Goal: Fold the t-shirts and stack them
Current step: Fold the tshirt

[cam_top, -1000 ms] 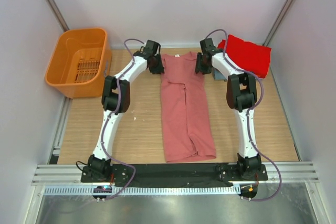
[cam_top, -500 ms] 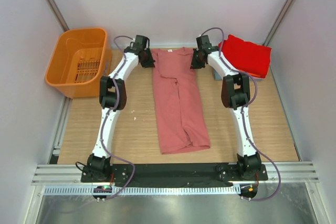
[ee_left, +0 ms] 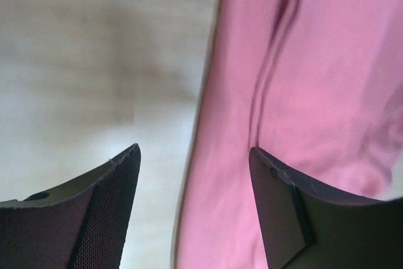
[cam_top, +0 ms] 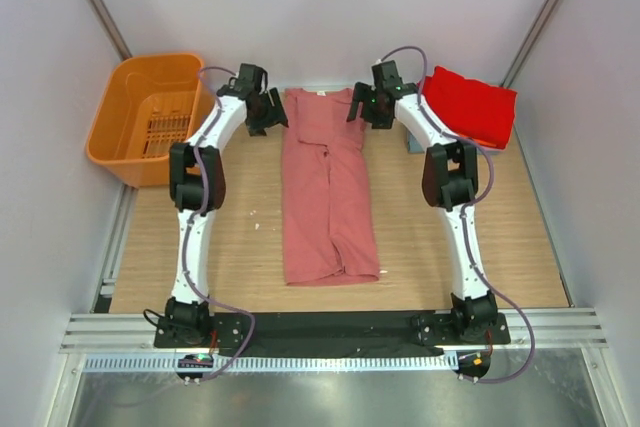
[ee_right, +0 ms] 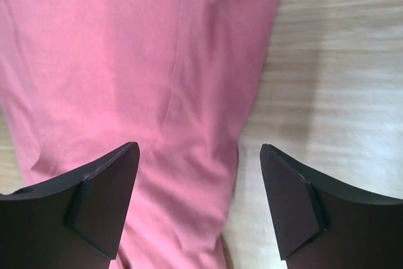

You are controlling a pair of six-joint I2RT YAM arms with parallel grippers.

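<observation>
Left gripper [ee_left: 194, 218] stands wide open with nothing between its fingers [ee_left: 94, 218]. Below the gap runs the left edge of the salmon shirt [ee_left: 315, 92], where it meets the bare table [ee_left: 94, 61]. That view is blurred, so I cannot tell whether the tips touch the cloth. Right gripper [ee_right: 198, 209] is spread just as wide over the shirt's right edge and holds nothing.

From above, the two grippers flank the shirt's collar end at the far side of the table. The shirt lies as a long narrow strip, sides folded in, running from the far edge toward the arm bases. A folded red shirt [cam_top: 475, 107] sits at the far right, just beside the right arm, with a grey-blue piece [cam_top: 411, 144] showing beneath its near edge. An orange basket [cam_top: 112, 117] stands at the far left.
</observation>
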